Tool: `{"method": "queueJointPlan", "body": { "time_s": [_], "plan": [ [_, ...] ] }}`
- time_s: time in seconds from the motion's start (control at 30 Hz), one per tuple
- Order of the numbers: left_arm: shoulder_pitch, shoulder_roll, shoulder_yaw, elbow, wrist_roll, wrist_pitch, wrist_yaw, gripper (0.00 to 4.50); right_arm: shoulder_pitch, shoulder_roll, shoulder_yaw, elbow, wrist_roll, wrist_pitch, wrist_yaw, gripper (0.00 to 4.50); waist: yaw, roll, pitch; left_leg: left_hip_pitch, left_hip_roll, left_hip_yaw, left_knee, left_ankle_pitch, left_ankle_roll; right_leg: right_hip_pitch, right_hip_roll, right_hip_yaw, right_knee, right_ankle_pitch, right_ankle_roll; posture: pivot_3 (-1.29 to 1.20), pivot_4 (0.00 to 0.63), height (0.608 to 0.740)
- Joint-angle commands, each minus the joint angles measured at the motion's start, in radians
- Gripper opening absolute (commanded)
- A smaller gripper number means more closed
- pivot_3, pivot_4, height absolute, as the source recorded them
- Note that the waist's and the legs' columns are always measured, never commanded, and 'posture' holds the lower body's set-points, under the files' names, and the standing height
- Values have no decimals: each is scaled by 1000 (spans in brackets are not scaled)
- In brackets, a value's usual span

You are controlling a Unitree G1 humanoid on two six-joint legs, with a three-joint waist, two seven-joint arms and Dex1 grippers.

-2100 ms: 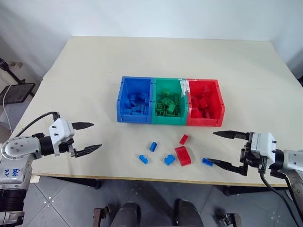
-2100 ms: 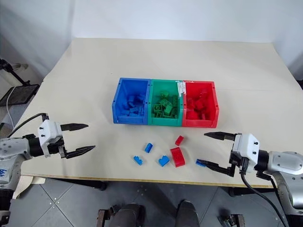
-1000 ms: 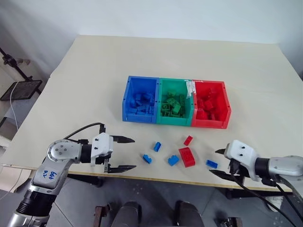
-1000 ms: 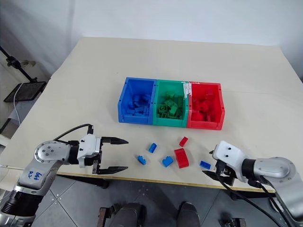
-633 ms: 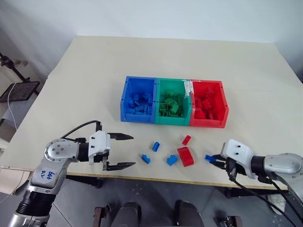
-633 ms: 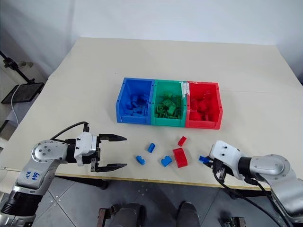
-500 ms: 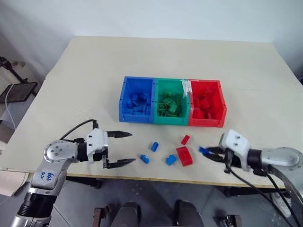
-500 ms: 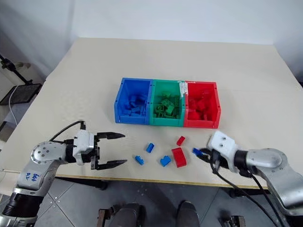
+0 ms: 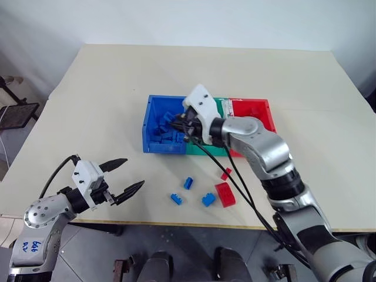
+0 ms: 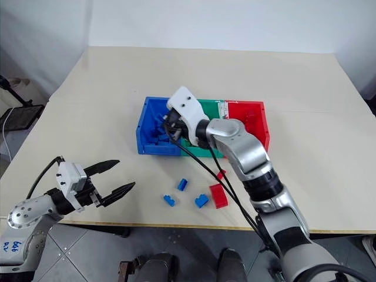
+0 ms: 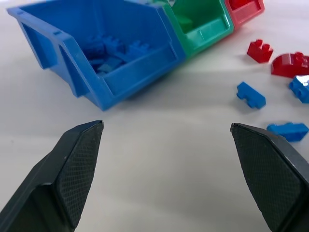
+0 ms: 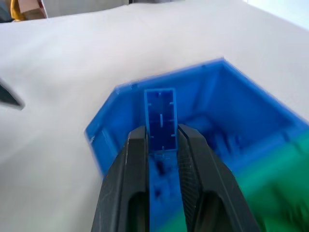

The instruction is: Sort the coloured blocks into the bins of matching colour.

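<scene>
Movement mostly on the right side within the last second: the left gripper [image 9: 128, 174], jaws spread wide and holding nothing, stays nearly still toward the near left corner of the table [image 9: 94, 94], well short of the loose bricks, while the right gripper [image 12: 161, 145] has clamped on the blue brick [image 12: 161, 122] that lay at the near right edge and swung it across and up to the blue bin [image 9: 154, 117]. That puts one more block a release away from its matching colour. In the right wrist view the brick stands pinched between the two black fingers [image 12: 134, 159], poking out past their tips, with the blue bin's open mouth directly beyond and below them and the green bin [image 9: 223, 104] just beside. Beyond the left fingers three blue bricks [image 9: 188, 183] and two red bricks [image 9: 225, 194] wait on the table, near the bins' front wall, with the red bin [image 9: 258, 108] furthest right.
</scene>
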Motion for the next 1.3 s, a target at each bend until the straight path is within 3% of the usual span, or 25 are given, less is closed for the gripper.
{"method": "queueJointPlan", "body": {
  "time_s": [0.03,0.2,0.37,0.57,0.7,0.77,0.87,1.0,1.17,1.3],
  "plan": [
    [-8,-3,-1,-41,-11,2,14,4500,-64,46,2,115,-53,-61,-9,1164,-8,0,0,0,0,0,0,0,0,0,0,0,0,0,0,0,150,740],
    [-29,6,-21,-43,-3,2,10,4500,-91,70,-23,145,-74,-68,0,2818,-22,0,0,1,1,2,-2,0,0,-2,0,0,1,0,0,0,150,740],
    [-100,29,-40,-10,-43,46,-31,4500,26,-49,-41,-18,-61,-104,98,4470,-17,0,0,1,1,4,-3,0,0,-4,0,0,1,0,0,0,150,740],
    [-199,33,-93,60,-47,63,-91,4500,215,-182,-130,-274,15,-61,160,4470,-15,0,0,0,1,5,-3,0,0,-3,0,0,0,0,0,0,150,740],
    [-244,91,-201,132,53,-25,-212,4500,405,-300,-226,-426,49,-141,223,4470,-13,0,0,0,1,8,-4,0,0,-4,0,0,0,0,0,0,150,740],
    [-276,86,-246,175,87,-91,-253,4500,561,-398,-287,-461,-9,-263,251,4470,-9,0,0,0,1,10,-5,0,1,-4,0,0,-3,0,0,0,150,740],
    [-328,60,-317,227,119,-153,-303,4500,849,-464,-504,-497,52,-394,336,4470,23,0,0,1,1,11,-4,-1,1,-3,0,0,-4,0,0,0,150,740],
    [-367,31,-359,238,117,-175,-338,4500,1078,-494,-685,-501,84,-476,387,4470,29,0,0,1,1,15,-1,-2,3,-2,-1,0,-5,0,0,0,150,740],
    [-402,15,-384,219,99,-146,-364,4500,1212,-523,-780,-481,108,-503,437,4470,24,0,0,5,3,17,1,-2,3,2,0,1,-5,0,0,0,150,740],
    [-405,23,-375,222,99,-146,-375,4500,1191,-557,-705,-556,171,-338,413,4470,24,0,0,5,3,16,1,-2,4,2,0,1,-5,0,0,0,150,740]
  ]
}}
